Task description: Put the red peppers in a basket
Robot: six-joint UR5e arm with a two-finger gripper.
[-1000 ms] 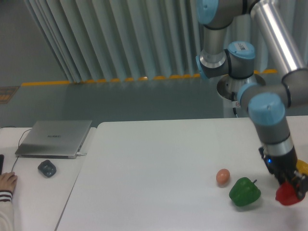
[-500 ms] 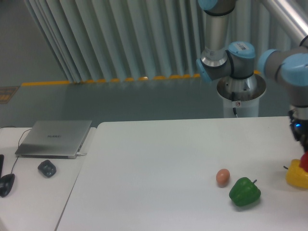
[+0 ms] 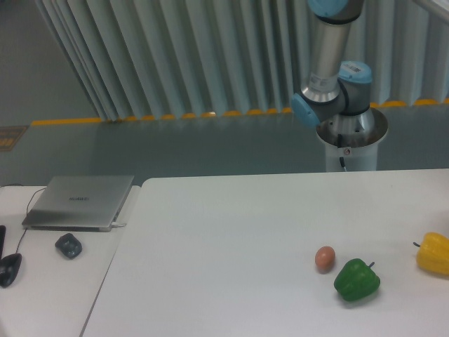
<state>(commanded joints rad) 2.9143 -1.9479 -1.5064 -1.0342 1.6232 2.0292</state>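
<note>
White table (egg, green pepper, yellow pepper).

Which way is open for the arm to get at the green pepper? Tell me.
Probably yes, from above: the green pepper sits in the open on the table, with only the egg beside it. The hand is out of view, so reach is a guess.

Grey-green vertical blinds fill the upper frame. Below them a grey floor carries a yellow-striped line. A white table fills the lower frame.

Arm upright behind the table, pincer out of view
</note>
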